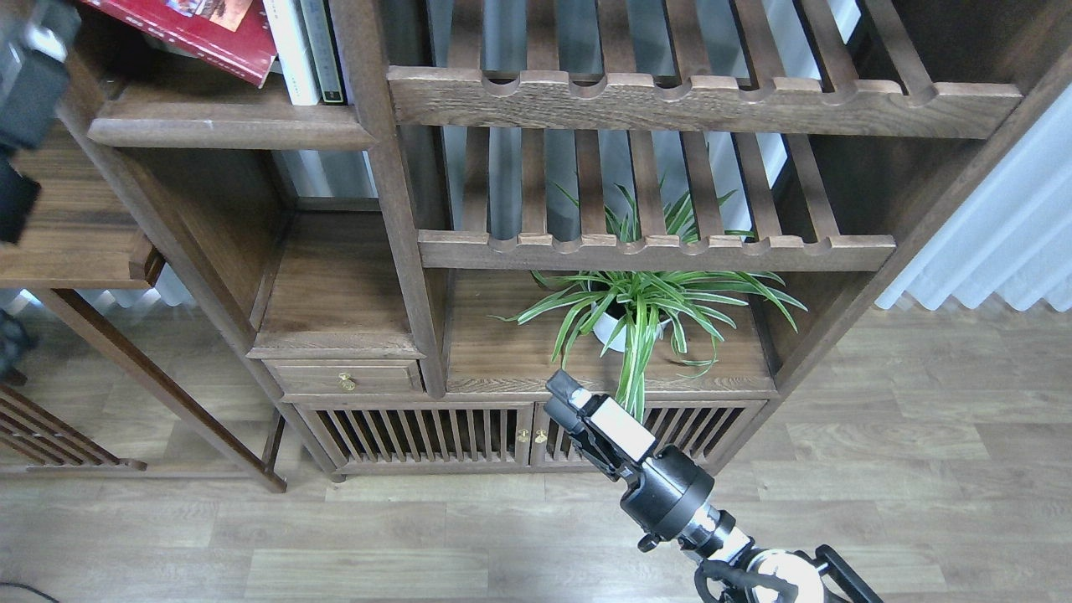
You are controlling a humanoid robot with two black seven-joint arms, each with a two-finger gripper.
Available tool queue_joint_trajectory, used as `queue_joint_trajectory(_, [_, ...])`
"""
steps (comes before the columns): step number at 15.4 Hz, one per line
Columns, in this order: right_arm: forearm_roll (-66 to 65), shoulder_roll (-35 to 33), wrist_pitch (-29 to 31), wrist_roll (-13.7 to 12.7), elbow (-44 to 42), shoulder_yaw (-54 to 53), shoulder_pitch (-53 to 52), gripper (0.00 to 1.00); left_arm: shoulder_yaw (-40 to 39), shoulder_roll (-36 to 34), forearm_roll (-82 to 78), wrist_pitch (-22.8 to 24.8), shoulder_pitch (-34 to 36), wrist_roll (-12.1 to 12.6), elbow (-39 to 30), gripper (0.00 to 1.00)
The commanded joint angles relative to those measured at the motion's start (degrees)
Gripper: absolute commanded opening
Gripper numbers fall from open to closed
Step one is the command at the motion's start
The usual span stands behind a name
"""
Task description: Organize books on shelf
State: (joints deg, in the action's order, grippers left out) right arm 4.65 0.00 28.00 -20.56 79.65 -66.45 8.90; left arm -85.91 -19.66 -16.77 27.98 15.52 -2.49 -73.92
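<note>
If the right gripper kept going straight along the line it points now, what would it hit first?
The right gripper points up and left, toward the bookcase's lower part. Probably it would first meet the top board's front edge above the slatted doors, left of the plant; depth is unclear.

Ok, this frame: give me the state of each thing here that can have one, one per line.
red book: tilted, leaning over the shelf
two thin books: upright beside it
drawer: closed
cabinet doors: closed
potted plant: upright
right gripper: holds nothing, open or shut unclear
left gripper: open or shut unclear
</note>
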Motion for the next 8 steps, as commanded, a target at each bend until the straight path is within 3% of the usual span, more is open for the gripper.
queue_joint_trajectory(1, [0.00,0.00,0.00,-0.01,0.16,0.00,-0.72,0.96,1.79,8.31,0.07,0.02,-8.04,1.95,-0.08,0.99])
queue_joint_trajectory(8, [-0.08,0.00,0.00,-0.01,0.16,0.97,-1.34,0.96,4.70,13.07,0.07,0.02,-10.43,3.01,0.27,0.99])
